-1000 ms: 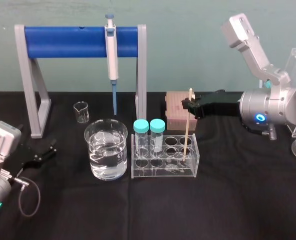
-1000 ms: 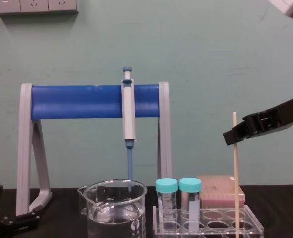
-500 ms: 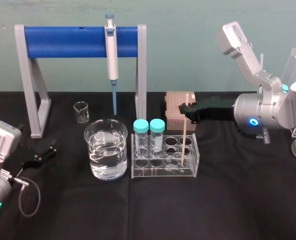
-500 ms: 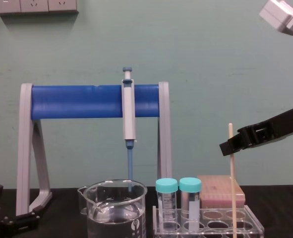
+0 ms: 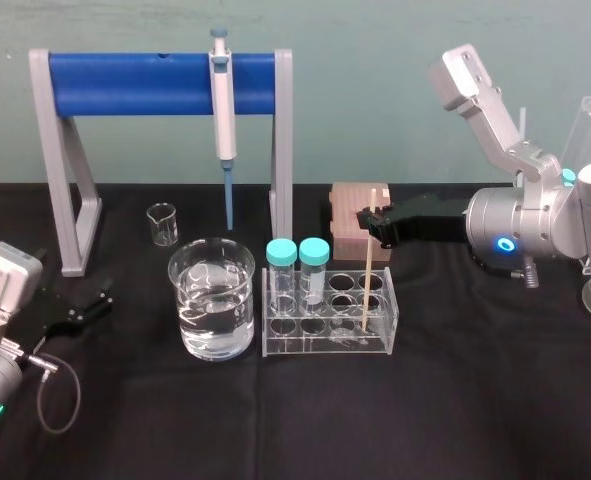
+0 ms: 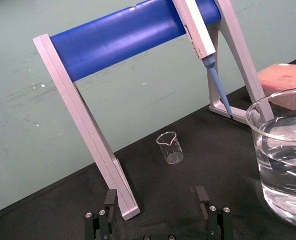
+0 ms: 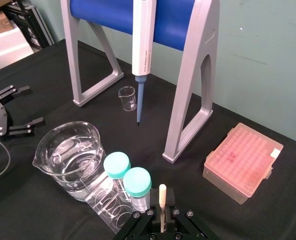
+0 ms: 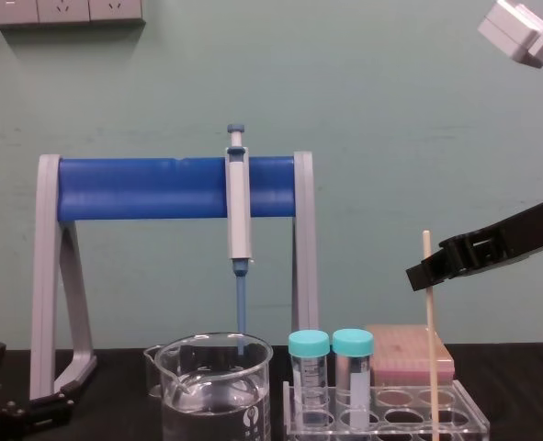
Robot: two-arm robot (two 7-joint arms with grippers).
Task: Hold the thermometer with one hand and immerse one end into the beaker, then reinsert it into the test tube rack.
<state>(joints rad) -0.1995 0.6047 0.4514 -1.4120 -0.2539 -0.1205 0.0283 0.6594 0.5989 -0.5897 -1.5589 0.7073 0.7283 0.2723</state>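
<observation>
The filled beaker stands just left of the test tube rack, a short carry. The left gripper lies parked, jaws apart. The right gripper pinches the thermometer high, so it stands upright in a right-end rack hole.

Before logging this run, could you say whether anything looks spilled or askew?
Nothing stands out: the thermometer stands nearly upright in the test tube rack, held by the right gripper; the beaker sits upright with no spill; the left gripper rests open, far left.
</observation>
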